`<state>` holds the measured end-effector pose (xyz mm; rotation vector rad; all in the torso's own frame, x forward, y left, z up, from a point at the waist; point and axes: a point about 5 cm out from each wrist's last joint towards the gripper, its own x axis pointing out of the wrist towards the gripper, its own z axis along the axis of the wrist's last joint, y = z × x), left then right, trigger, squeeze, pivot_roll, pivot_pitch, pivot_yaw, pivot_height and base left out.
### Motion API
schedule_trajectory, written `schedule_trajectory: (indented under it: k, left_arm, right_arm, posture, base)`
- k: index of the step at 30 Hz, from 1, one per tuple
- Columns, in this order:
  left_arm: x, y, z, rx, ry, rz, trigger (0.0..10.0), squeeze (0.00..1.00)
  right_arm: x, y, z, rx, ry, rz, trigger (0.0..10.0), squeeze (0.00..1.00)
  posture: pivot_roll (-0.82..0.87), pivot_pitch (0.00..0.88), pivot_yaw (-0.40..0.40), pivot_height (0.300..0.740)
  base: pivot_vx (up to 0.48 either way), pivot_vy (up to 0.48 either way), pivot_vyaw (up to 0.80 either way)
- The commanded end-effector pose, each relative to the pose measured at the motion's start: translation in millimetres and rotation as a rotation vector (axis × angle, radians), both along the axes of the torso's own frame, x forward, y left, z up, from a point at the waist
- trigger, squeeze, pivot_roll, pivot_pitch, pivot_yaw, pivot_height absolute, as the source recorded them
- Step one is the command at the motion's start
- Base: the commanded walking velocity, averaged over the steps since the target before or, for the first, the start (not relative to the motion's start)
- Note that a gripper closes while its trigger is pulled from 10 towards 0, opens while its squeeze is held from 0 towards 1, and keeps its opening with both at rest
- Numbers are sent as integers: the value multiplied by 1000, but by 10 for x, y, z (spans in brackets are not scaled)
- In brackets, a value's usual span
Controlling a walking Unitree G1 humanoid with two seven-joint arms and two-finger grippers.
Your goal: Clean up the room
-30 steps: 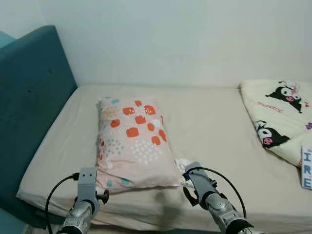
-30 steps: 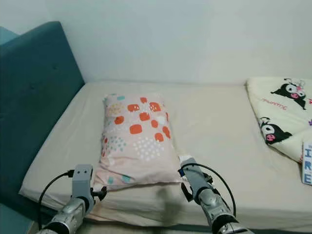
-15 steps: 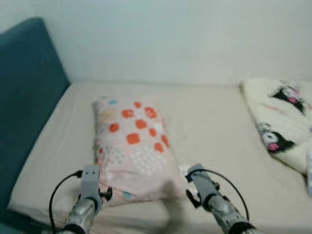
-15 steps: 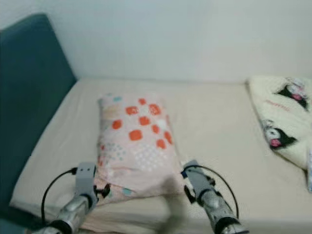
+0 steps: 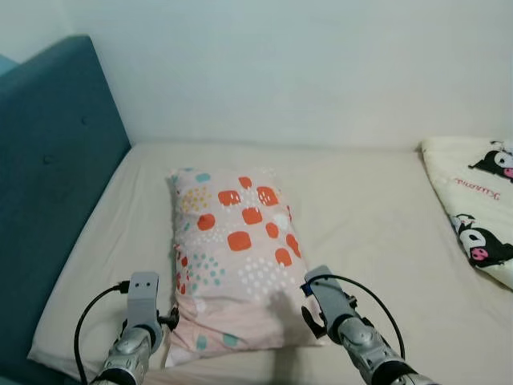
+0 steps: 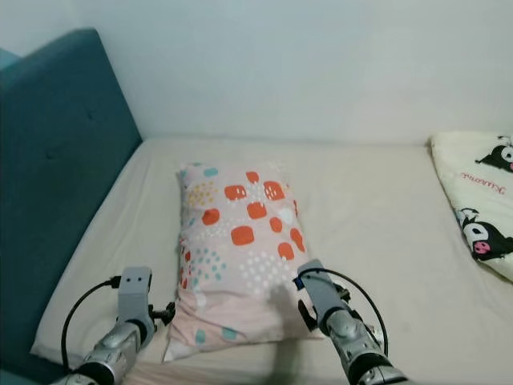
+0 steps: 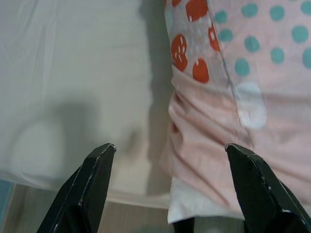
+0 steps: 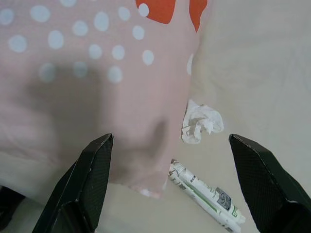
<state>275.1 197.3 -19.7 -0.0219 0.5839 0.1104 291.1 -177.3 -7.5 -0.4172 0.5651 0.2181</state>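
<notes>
Hovering wide open and empty, left gripper (image 7: 167,194) and right gripper (image 8: 170,187) flank the pink spotted fabric pillow's (image 5: 232,265) near end at 6 o'clock on the beige bed sheet (image 5: 369,216); better grip both corners evenly, avoiding the crumpled white tissue (image 8: 200,122).

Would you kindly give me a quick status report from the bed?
Both tools open: left tool, right tool at pillow's near end. Crumpled tissue and wrapper beside pillow. Nothing gripped.
</notes>
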Motion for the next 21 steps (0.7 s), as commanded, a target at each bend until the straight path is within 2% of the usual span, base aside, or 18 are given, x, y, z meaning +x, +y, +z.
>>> schedule_trajectory:
  k: [1, 5, 7, 8, 9, 12, 14, 18, 21]
  left_arm:
    - [-60, -11, -56, -2, 28, -30, 10000, 0]
    - [-38, -55, -43, -25, 16, -47, 10000, 0]
    - [-22, -80, -30, -56, 4, -45, 10000, 0]
    - [0, -117, -14, -99, -12, -47, 10000, 0]
    - [0, -117, -14, -99, -12, -47, 10000, 0]
    - [96, -169, 68, -164, -60, -31, 10000, 0]
    - [116, -168, 87, -163, -68, -29, 10000, 0]
    - [188, -85, 167, -93, -91, -6, 10000, 0]
    - [257, 63, 269, -37, -132, 58, 10000, 0]
  right_arm:
    - [-43, 4, -50, -5, 27, -11, 10000, 0]
    - [-40, 1, -47, -12, 25, -14, 10000, 0]
    - [-37, -1, -45, -15, 24, -16, 10000, 0]
    - [-33, -3, -42, -19, 22, -18, 10000, 0]
    - [-33, -3, -42, -19, 22, -18, 10000, 0]
    - [19, -3, 12, 12, -7, -48, 10000, 0]
    - [33, -2, 26, 23, -14, -56, 10000, 0]
    - [96, -1, 83, 57, -27, -93, 10000, 0]
    - [181, 26, 183, 125, -76, -98, 10000, 0]
  posture:
    - [-139, 85, 5, 736]
    - [-139, 85, 7, 736]
    - [-140, 86, 9, 736]
    - [-140, 87, 9, 736]
    - [-140, 87, 9, 736]
    - [-143, 88, 11, 736]
    - [-143, 88, 11, 736]
    - [-146, 88, 13, 736]
    - [-149, 90, 13, 716]
  base:
    - [0, -480, 0]
    - [0, -480, 0]
    - [0, -480, 0]
    - [0, -461, 0]
    - [0, -461, 0]
    - [0, 0, 0]
    - [0, 0, 0]
    - [0, 0, 0]
    - [0, 0, 0]
